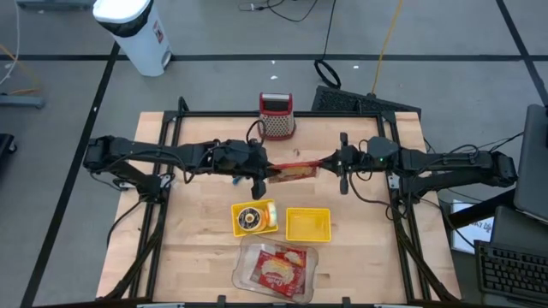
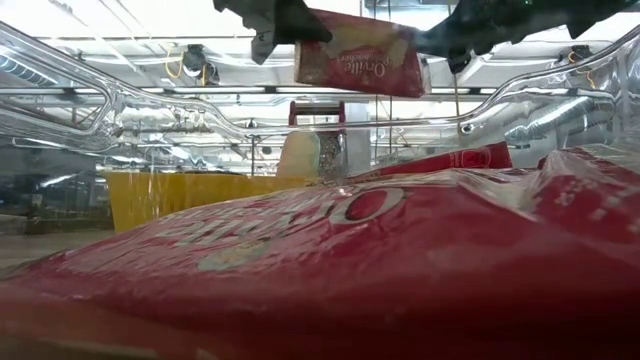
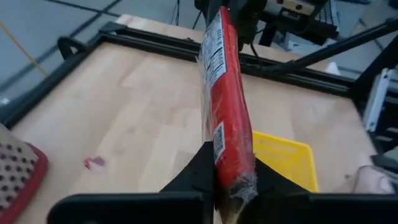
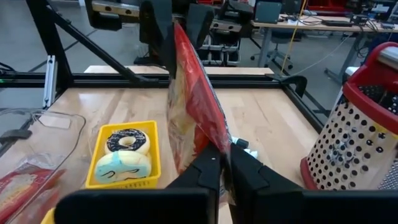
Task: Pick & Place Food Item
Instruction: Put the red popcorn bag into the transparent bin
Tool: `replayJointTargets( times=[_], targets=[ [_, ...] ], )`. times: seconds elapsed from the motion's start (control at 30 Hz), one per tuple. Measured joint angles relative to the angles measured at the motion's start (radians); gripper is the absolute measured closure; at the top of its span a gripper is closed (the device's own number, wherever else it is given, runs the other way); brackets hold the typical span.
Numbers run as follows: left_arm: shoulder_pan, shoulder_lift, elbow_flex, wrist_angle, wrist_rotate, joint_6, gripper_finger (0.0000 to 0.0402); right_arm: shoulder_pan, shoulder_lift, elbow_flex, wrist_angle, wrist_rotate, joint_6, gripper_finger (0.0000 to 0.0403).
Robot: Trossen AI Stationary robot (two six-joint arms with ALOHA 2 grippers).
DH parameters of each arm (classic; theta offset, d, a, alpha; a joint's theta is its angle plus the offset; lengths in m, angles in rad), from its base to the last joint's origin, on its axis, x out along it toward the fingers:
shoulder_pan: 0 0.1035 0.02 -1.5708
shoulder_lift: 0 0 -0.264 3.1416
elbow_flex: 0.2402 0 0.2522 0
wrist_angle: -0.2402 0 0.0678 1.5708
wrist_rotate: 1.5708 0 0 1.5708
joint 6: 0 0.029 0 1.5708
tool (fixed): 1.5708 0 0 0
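Above the table, left gripper (image 1: pixel 259 174) and right gripper (image 1: pixel 340 162) pinch a red snack packet (image 1: pixel 293 171), grater (image 1: pixel 276 116) behind, yellow trays (image 1: pixel 307 224) below.

The high camera hangs above the table (image 1: pixel 197 248) and looks straight down; both arms enter from the frame's left and right edges. The low camera sits at table height, very close behind a clear tray (image 2: pixel 60 90), and looks level toward the grater (image 2: pixel 318 140) at the centre. Each wrist camera looks forward along its own fingers toward the other arm. All four views share the red packet (image 1: pixel 291 172) held mid-air between the arms.
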Motion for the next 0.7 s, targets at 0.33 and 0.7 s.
replayJointTargets(
  times=[0.33,0.7],
  targets=[
    [-0.009,-0.198,-0.001,-0.129,0.047,-0.258,0.038,0.0,-0.003,0.001,-0.016,-0.002,-0.021,0.0374],
    [-0.242,-0.287,0.0,-0.245,0.208,-0.734,0.0385,0.0,-0.003,0.001,-0.015,-0.003,-0.02,0.038]
  ],
)
